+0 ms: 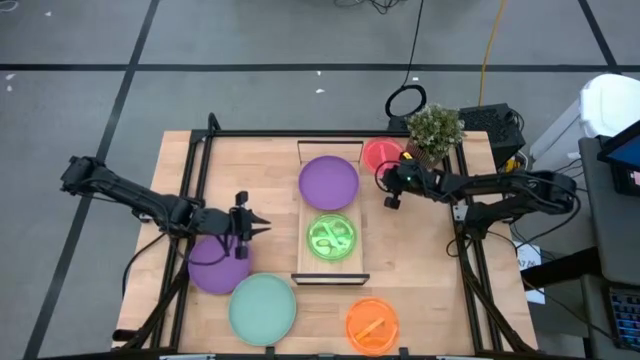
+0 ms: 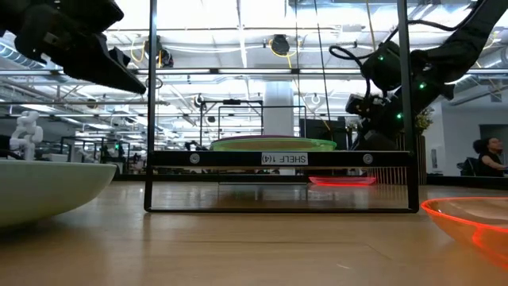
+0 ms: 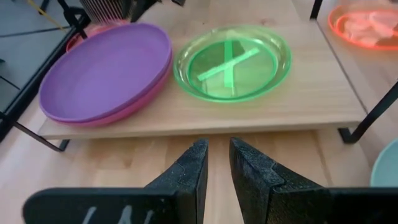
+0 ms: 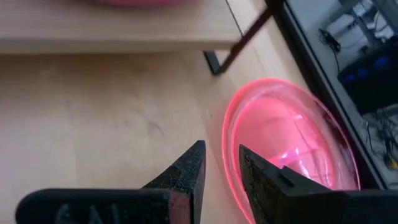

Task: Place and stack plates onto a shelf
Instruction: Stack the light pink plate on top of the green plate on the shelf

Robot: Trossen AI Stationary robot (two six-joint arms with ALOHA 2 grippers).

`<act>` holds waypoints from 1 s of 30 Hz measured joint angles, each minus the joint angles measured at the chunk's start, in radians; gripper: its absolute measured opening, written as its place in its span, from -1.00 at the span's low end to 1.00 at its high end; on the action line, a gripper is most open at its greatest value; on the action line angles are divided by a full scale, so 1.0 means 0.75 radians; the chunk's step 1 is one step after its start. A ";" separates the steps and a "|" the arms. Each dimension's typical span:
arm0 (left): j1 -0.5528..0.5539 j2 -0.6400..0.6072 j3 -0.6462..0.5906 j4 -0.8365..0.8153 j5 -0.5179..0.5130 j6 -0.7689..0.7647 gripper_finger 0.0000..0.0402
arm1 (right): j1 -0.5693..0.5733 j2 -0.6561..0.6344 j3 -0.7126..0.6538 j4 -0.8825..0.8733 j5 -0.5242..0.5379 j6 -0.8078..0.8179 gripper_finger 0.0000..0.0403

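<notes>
Three plates already lie on the shelf (image 1: 330,273): a purple plate (image 1: 328,182), stacked on a magenta one whose rim shows beneath it in the left wrist view, and a translucent lime-green plate (image 1: 331,238) just beside it. The left end effector (image 1: 252,227) hangs empty, its fingers (image 3: 189,171) nearly together with only a narrow slit between them, pointing at the shelf's long edge; a bare strip of table (image 1: 410,270) separates them. Under that arm lies a second purple plate (image 1: 215,268), with a mint-green plate (image 1: 262,308) touching it on the side away from the shelf's far end. The right end effector (image 1: 386,186) holds nothing, its fingers (image 4: 186,171) just slightly parted, beside the rim of the red-pink plate (image 1: 381,154), close to the shelf's black end frame (image 4: 239,40). An orange plate (image 1: 372,325) sits well apart from both.
</notes>
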 joint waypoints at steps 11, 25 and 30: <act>0.001 0.098 0.000 0.015 0.000 0.048 -0.63 | -0.056 0.153 0.013 0.001 0.002 0.022 -0.46; 0.002 0.096 0.000 0.015 -0.001 0.048 -0.63 | -0.057 0.266 0.054 0.022 0.048 -0.038 -0.22; 0.001 0.096 0.000 0.015 -0.001 0.048 -0.63 | -0.056 0.280 0.055 0.043 0.099 -0.059 -0.22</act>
